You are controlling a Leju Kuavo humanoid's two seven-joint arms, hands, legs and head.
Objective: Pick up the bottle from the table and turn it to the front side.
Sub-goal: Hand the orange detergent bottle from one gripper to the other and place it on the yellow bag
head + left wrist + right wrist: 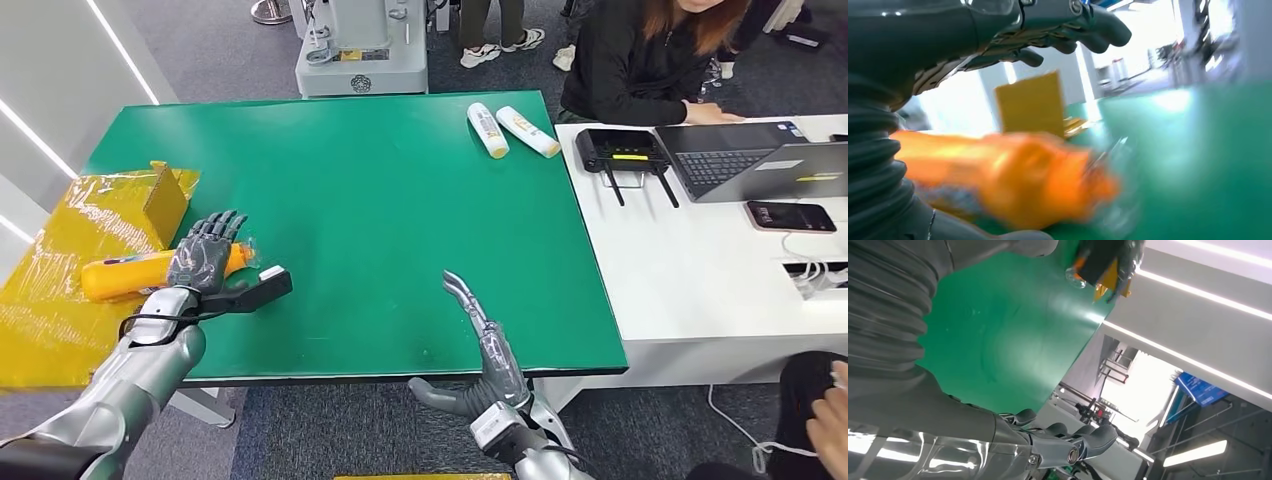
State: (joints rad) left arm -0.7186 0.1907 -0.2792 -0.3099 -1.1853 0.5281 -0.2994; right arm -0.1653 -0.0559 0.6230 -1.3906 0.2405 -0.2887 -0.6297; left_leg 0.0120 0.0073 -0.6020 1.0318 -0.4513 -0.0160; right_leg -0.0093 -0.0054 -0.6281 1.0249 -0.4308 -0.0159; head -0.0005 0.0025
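An orange bottle [125,272] lies on its side at the left edge of the green table [380,200], partly on yellow plastic wrap. My left hand [205,255] hovers over its cap end with fingers stretched out. In the left wrist view the blurred bottle [1013,185] sits under the palm, with a gap between it and the fingers [1058,30]. My right hand [485,350] is open above the table's front edge, fingers extended and holding nothing; its fingers [1073,440] also appear in the right wrist view.
Two white bottles [487,130] [528,131] lie at the table's far right. A yellow box [165,205] stands on crinkled yellow wrap [50,290] at the left. A white desk [700,280] with laptop, router and phone adjoins on the right, where a person [640,60] sits.
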